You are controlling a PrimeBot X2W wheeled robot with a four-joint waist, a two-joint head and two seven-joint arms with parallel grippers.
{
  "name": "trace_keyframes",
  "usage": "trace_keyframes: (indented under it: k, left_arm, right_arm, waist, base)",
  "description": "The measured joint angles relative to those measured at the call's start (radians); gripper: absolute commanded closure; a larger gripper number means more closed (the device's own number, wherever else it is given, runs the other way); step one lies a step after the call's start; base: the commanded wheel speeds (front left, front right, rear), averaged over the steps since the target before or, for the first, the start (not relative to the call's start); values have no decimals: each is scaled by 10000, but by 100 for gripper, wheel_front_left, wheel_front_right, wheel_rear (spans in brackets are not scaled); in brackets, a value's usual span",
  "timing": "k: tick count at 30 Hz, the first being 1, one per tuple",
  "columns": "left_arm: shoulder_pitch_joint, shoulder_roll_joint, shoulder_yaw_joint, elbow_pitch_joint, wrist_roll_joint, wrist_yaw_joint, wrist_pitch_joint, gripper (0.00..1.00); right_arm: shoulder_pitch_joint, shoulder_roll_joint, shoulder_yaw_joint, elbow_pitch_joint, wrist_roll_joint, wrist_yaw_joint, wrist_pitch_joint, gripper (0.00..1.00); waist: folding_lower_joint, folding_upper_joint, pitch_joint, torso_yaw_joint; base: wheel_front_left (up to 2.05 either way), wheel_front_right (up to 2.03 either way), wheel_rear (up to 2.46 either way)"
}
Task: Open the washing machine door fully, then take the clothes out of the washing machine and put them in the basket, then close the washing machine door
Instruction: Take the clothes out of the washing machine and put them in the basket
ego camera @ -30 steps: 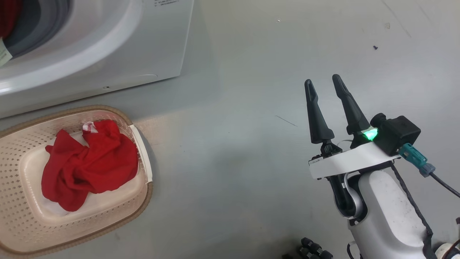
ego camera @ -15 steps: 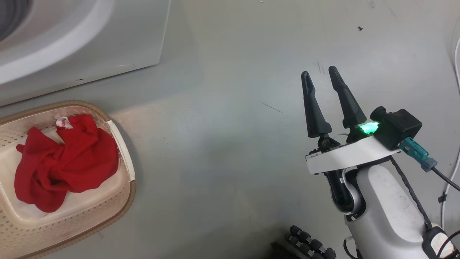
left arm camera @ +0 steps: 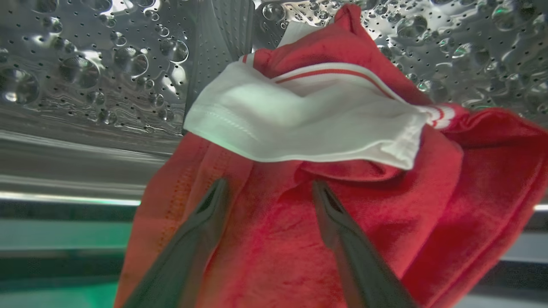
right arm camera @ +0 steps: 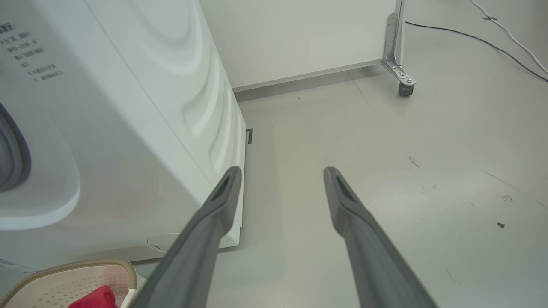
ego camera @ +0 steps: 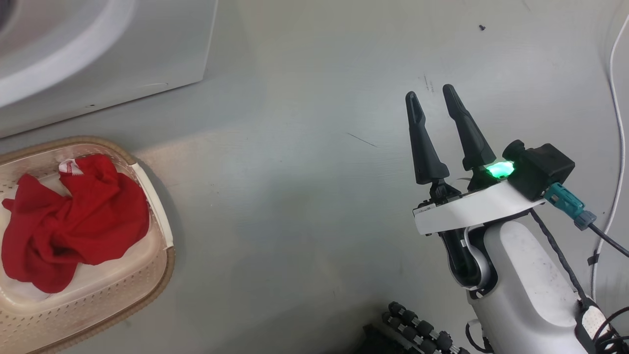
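In the left wrist view my left gripper (left arm camera: 269, 188) is open inside the steel drum, its fingers spread over a red garment with a white panel (left arm camera: 308, 128); whether they touch the cloth I cannot tell. A crumpled red garment (ego camera: 73, 221) with a small white tag lies in the cream basket (ego camera: 147, 290) at the lower left of the head view, below the white washing machine (ego camera: 98, 59). My right gripper (ego camera: 432, 96) hovers open over bare floor, well right of the basket, holding nothing. The right wrist view has that gripper (right arm camera: 282, 173) beside the machine's corner (right arm camera: 171, 128). The door is out of view.
Grey floor stretches between the basket and my right arm. A white cable (ego camera: 614, 98) runs along the right edge. A black ribbed part (ego camera: 417, 329) sits at the bottom of the head view. A castor leg (right arm camera: 400, 64) stands by the far wall.
The head camera has swung right, so the basket and machine slid left in its view and the drum mouth left the picture. My right gripper stays open, about where it was.
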Motion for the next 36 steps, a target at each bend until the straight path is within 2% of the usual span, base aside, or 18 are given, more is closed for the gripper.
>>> trace_keyframes:
  k: [11,12,13,14,25,36]
  left_arm:
    - [-355,178,-180,345,211,-2,102,0]
    - [-379,186,-194,374,211,-2,102,24]
    - [-399,192,-203,395,211,-2,102,66]
    - [-422,192,-207,416,211,-4,100,100]
    - [-472,121,-307,930,209,-226,-360,100]
    - [-148,-257,-382,1154,134,-376,-1609,100]
  right_arm:
    - [-163,4,54,-21,159,-82,0,0]
    - [-162,4,54,-21,159,-84,0,0]
    - [-162,4,54,-21,159,-94,0,0]
    - [-163,4,54,-21,159,-96,0,0]
    - [-210,4,-104,0,48,-180,0,0]
    - [-267,4,-437,174,-420,-180,0,0]
  waist:
    - [0,0,102,-211]
    - [0,0,107,-223]
    - [-1,0,110,-232]
    - [-1,0,114,-239]
    - [-1,0,-30,-89]
    - [0,0,-463,266]
  base:
    - [0,0,0]
    - [0,0,0]
    - [0,0,0]
    - [0,0,0]
    - [0,0,0]
    - [0,0,0]
